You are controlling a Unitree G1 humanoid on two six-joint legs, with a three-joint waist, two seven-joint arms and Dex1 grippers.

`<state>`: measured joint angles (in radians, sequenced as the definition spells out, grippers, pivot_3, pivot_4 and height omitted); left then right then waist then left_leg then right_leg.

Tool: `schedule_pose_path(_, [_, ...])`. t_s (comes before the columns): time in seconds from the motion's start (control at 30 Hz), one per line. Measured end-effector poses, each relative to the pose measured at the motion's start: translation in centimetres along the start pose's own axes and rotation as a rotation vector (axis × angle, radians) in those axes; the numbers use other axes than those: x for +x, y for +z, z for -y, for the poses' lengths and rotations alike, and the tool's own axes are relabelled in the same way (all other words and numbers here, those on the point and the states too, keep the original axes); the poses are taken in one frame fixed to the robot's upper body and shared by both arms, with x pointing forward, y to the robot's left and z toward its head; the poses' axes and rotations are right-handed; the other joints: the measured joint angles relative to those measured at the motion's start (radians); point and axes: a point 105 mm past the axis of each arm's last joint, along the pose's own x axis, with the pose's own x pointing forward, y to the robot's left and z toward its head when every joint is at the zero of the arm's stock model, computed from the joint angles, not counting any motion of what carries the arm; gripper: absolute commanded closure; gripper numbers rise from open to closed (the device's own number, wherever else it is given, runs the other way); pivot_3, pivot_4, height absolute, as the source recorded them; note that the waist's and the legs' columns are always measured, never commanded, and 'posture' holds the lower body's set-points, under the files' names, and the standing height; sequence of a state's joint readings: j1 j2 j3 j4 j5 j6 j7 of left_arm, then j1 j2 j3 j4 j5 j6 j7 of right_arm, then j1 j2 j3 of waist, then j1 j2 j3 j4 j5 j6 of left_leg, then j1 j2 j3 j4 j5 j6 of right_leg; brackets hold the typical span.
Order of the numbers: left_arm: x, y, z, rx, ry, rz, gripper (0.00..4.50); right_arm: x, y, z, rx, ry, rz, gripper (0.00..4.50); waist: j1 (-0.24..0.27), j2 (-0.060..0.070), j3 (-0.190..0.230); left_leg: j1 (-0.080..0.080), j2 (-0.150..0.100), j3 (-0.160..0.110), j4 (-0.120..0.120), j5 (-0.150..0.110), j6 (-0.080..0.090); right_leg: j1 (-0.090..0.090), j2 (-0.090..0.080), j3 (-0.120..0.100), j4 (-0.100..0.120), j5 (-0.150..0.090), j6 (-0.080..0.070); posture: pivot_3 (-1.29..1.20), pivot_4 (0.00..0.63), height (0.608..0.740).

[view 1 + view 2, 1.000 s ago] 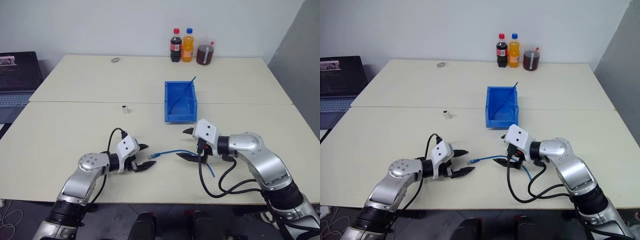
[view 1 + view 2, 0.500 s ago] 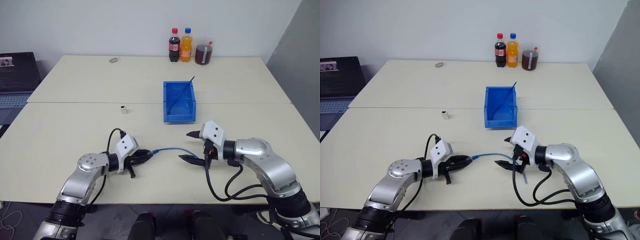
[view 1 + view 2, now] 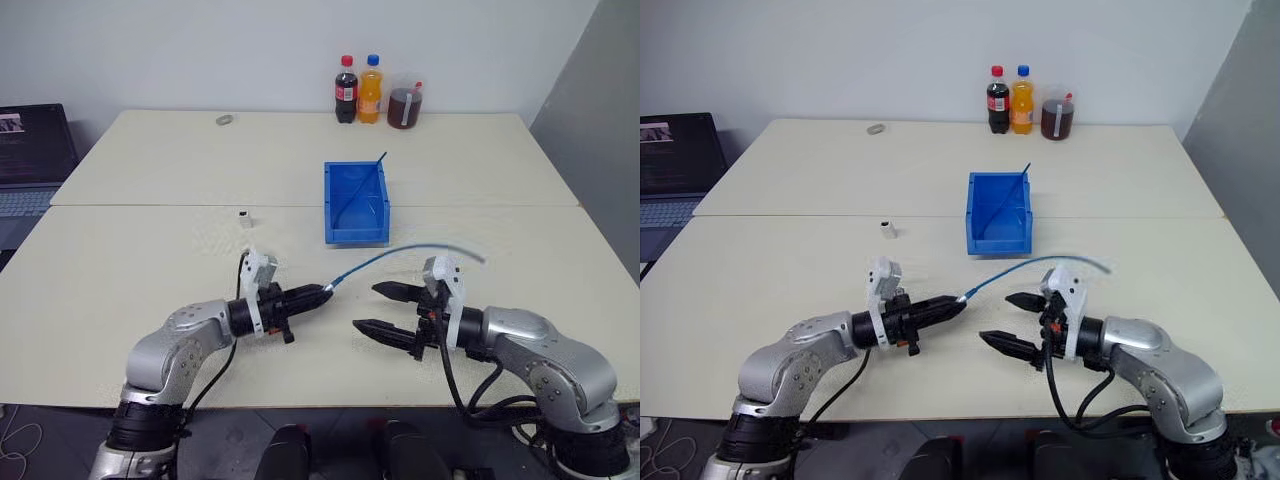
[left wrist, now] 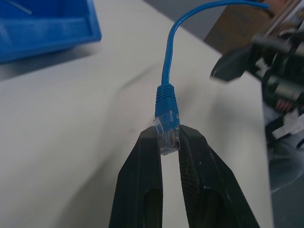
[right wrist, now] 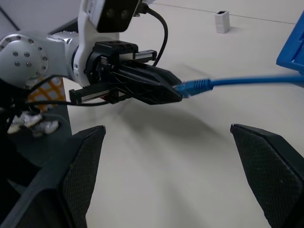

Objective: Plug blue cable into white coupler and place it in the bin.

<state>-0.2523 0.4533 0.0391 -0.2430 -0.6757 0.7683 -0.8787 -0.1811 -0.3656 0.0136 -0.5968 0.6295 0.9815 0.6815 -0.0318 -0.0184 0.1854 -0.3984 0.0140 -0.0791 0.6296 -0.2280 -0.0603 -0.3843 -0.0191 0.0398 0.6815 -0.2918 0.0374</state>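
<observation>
The bin (image 3: 356,203) holds a thin dark strand (image 3: 362,185). The left gripper (image 3: 318,294) pinches the blue cable (image 3: 400,254); the right gripper (image 3: 382,309) gapes open. The white coupler (image 3: 243,214) stands apart on the desk (image 3: 130,250).

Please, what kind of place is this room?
Probably an office or lab set up for robot tests: plain pale tables pushed together against a bare wall, an open laptop at the side, and drink bottles at the back.
</observation>
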Motion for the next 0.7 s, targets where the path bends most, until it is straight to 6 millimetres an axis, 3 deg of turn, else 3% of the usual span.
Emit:
schedule_pose_path(0.23, [0.2, 0.3, 0.6, -0.007, -0.01, 0.001, 4.3, 0.8, 1.1, 1.4, 0.148, -0.078, 0.09, 0.0, -0.001, 0.0, 0.0, 0.0, 0.0, 0.001, 0.0, 0.0, 0.0, -0.001, 0.0, 0.001, 0.0, 0.0, 0.0, 0.0, 0.15, 0.74])
schedule_pose_path(0.43, [0.3, 0.1, 0.7, -0.004, -0.01, -0.007, 4.3, 2.2, 2.4, 1.4, 0.239, -0.032, 0.146, 0.0, -0.001, 0.0, 0.0, -0.001, 0.0, 0.001, 0.0, 0.0, 0.0, -0.001, 0.0, 0.001, 0.0, 0.0, 0.0, 0.0, 0.15, 0.74])
schedule_pose_path(0.67, [0.3, 0.1, 0.7, -0.003, -0.007, -0.009, 4.3, 3.4, 2.0, 1.8, 0.316, -0.01, 0.124, 0.0, -0.001, 0.0, 0.0, -0.001, 0.0, 0.001, 0.0, 0.0, 0.0, -0.002, 0.0, 0.001, 0.0, 0.0, 0.0, 0.0, 0.15, 0.74])
schedule_pose_path(0.7, [0.3, 0.1, 0.7, -0.003, -0.006, -0.009, 4.3, 3.5, 1.9, 1.8, 0.32, -0.006, 0.12, 0.19, -0.001, 0.0, 0.0, -0.001, 0.0, 0.001, 0.0, 0.0, 0.0, -0.002, 0.0, 0.001, 0.0, 0.0, 0.0, 0.0, 0.15, 0.74])
